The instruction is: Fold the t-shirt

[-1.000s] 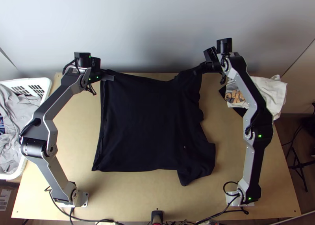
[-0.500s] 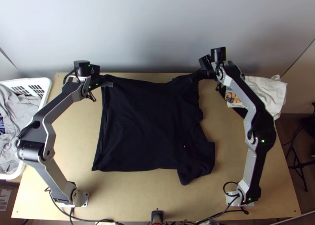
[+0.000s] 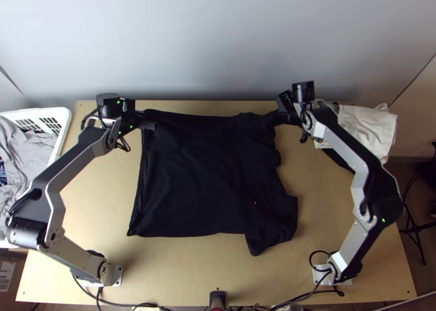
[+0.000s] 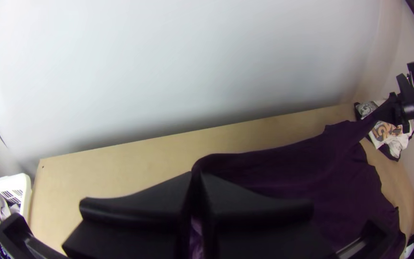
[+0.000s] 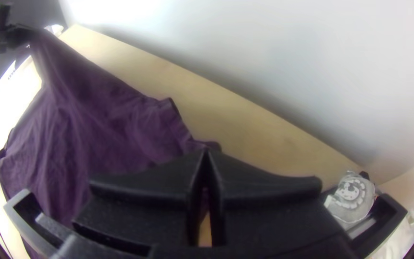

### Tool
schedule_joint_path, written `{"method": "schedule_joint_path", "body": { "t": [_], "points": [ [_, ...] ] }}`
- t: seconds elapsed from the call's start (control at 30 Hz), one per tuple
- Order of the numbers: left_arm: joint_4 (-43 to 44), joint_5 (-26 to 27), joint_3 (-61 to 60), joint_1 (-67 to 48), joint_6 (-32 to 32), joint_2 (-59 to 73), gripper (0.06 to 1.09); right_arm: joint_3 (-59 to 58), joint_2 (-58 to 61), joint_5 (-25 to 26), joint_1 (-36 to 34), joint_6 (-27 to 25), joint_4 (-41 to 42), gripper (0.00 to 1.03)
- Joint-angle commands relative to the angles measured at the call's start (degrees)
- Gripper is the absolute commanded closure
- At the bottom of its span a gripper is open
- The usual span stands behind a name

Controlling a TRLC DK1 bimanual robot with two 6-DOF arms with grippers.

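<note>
The black t-shirt [image 3: 201,175] lies spread on the table, its lower right part bunched outward. In the top view my left gripper [image 3: 148,121] is at its far left corner, and my right gripper [image 3: 269,118] at its far right part. The left wrist view has my left gripper [image 4: 196,180] shut on the edge of the t-shirt [image 4: 283,168], whose cloth rises to the fingers. In the right wrist view my right gripper [image 5: 206,156] is shut on another edge of the t-shirt [image 5: 116,120].
A white basket [image 3: 64,127] with grey cloth stands at the left edge. White printed cloth [image 3: 368,127] lies at the table's far right corner, partly behind the right arm. A pale wall [image 3: 218,44] rises behind the table's far edge [image 3: 191,105].
Both grippers have come toward the table's near side, and the t-shirt's far edge has come with them. The near part of the shirt has stayed in place.
</note>
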Motion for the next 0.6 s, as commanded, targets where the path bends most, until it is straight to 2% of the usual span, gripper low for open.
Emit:
{"method": "schedule_joint_path", "body": {
  "t": [0.0,0.57],
  "points": [
    [0.5,0.1,-6.2,-0.5,-0.2,-5.2,1.05,-8.8,-7.0,0.1,0.6,0.3,1.8,1.00],
    [0.7,0.3,-16.6,0.7,-0.2,-13.9,1.05,-21.7,-19.3,0.0,2.1,2.6,1.9,1.00]
  ]
}}
